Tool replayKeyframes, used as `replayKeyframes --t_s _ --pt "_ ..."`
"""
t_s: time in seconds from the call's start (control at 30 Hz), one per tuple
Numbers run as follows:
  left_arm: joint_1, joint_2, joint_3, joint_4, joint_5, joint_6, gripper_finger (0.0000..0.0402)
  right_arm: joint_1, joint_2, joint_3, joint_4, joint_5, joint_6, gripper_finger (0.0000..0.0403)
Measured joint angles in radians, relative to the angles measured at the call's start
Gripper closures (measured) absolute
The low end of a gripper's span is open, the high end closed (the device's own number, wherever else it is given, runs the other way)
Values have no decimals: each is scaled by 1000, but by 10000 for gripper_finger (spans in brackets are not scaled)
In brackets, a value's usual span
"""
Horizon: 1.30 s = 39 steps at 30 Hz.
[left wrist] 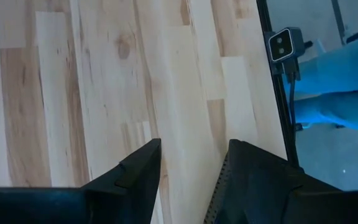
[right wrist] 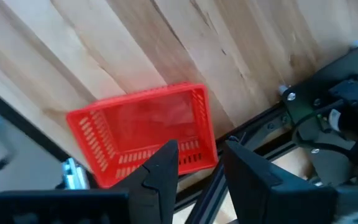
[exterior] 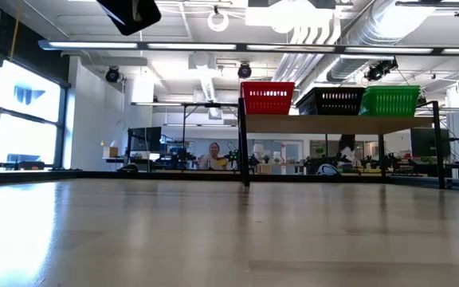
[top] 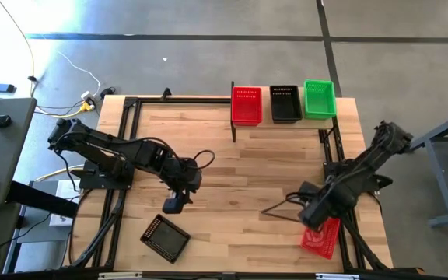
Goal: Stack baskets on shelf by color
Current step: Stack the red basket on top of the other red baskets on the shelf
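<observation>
Your right gripper [top: 314,211], fingers parted and empty, hangs just inward of the red basket [top: 320,237] at the table's [top: 255,167] near right corner, its long axis angled to the edge.

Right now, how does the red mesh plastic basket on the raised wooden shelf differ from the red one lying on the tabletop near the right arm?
The red mesh plastic basket on the shelf sits square in a row with a black basket and a green basket. The red mesh basket on the tabletop lies alone and askew at the table's near right edge, beneath the open right tool. Both look alike in colour and shape.
</observation>
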Motion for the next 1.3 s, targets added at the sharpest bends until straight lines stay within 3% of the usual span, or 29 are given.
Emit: replayKeyframes --t_s 0.43,0.9,1.3 --pt "2 0 0 12 -19 -29 225 115 11 -6 -52 72 -16 290" --pt "2 0 0 12 -109 -108 225 137 -250 -397 307 10 8 290" --pt "2 0 0 12 -116 -126 225 134 -273 -608 523 -36 26 290"
